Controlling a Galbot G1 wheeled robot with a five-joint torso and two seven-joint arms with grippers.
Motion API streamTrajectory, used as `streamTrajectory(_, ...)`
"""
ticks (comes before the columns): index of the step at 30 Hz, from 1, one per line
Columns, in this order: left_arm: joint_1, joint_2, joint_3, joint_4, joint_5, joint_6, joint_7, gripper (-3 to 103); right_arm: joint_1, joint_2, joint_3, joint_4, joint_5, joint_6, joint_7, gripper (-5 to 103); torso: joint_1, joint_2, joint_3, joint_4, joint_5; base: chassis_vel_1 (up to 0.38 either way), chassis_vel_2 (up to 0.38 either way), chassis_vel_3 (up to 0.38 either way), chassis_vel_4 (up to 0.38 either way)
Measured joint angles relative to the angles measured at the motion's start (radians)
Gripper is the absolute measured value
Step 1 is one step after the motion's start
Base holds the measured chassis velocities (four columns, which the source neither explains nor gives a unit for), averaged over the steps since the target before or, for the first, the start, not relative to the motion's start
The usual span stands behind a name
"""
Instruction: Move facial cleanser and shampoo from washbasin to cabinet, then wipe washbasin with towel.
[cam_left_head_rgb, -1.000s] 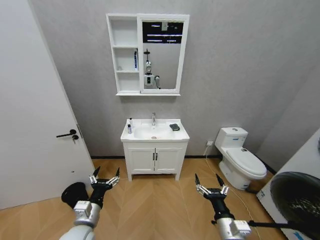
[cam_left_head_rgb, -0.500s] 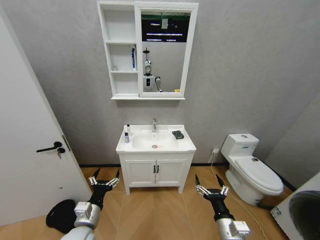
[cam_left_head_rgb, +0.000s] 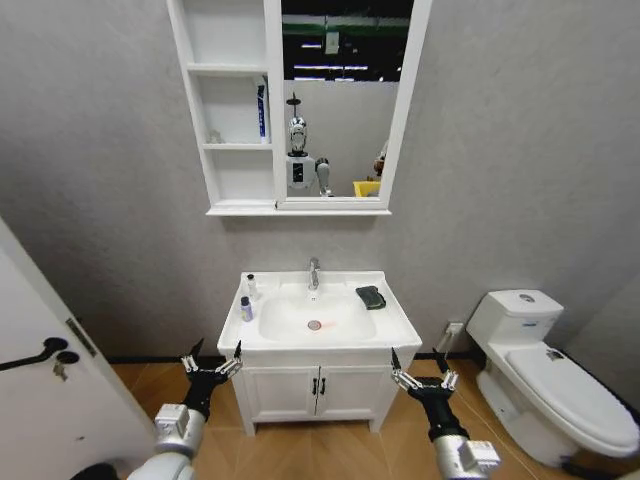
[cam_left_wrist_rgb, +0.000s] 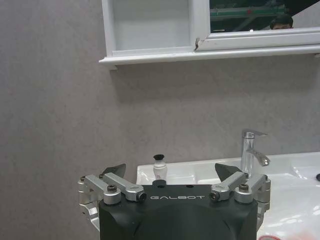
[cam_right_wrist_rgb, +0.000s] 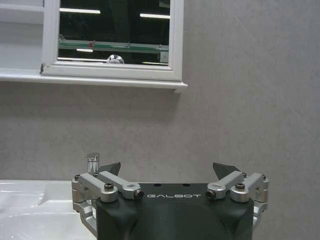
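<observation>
Two grippers, left gripper (cam_left_head_rgb: 211, 357) and right gripper (cam_left_head_rgb: 419, 365), hover with fingers spread, empty, just below the washbasin (cam_left_head_rgb: 400, 325); towel (cam_left_head_rgb: 371, 297) lies beyond the right one.

Dark folded towel (cam_left_head_rgb: 370, 297) lies on white washbasin's (cam_left_head_rgb: 400, 325) right rim.

On the washbasin (cam_left_head_rgb: 400, 322), two bottles (cam_left_head_rgb: 246, 306) stand left of the bowl, the towel (cam_left_head_rgb: 371, 297) right, below the cabinet (cam_left_head_rgb: 222, 105).
</observation>
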Motion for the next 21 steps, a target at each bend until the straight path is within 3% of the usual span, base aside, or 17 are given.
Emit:
streamTrajectory(5,-0.009,0.0,0.0,0.022,0.003,0.0,0.0,98,0.011,-0.002,-0.005,-0.013,-0.003,0.021,0.025,100,0.0,0.0,0.0,-0.0006,-0.0009,-0.348,0.352,0.353,-0.351)
streamTrajectory(7,-0.012,-0.001,0.001,0.031,0.004,0.0,0.0,98,0.012,-0.004,-0.004,-0.014,-0.008,0.019,0.025,100,0.001,0.0,0.0,0.0008,0.0005,-0.294,0.299,0.299,-0.309)
streamTrajectory(9,-0.018,-0.001,0.003,0.042,0.006,0.0,0.0,98,0.009,-0.007,-0.003,-0.014,-0.011,0.013,0.024,100,0.001,0.0,0.0,-0.0002,-0.0011,-0.294,0.246,0.23,-0.221)
streamTrajectory(15,-0.036,-0.002,0.004,0.1,0.016,-0.006,-0.001,98,-0.006,-0.011,-0.01,-0.003,-0.005,-0.023,0.021,100,0.001,0.0,0.0,-0.0009,-0.0009,-0.1,0.12,-0.003,-0.033)
streamTrajectory(21,-0.068,-0.003,0.0,0.183,0.021,-0.017,-0.005,98,-0.009,-0.013,-0.006,-0.002,-0.01,-0.027,0.016,100,-0.002,0.001,-0.001,0.0002,-0.0006,0.074,-0.021,-0.054,0.037)
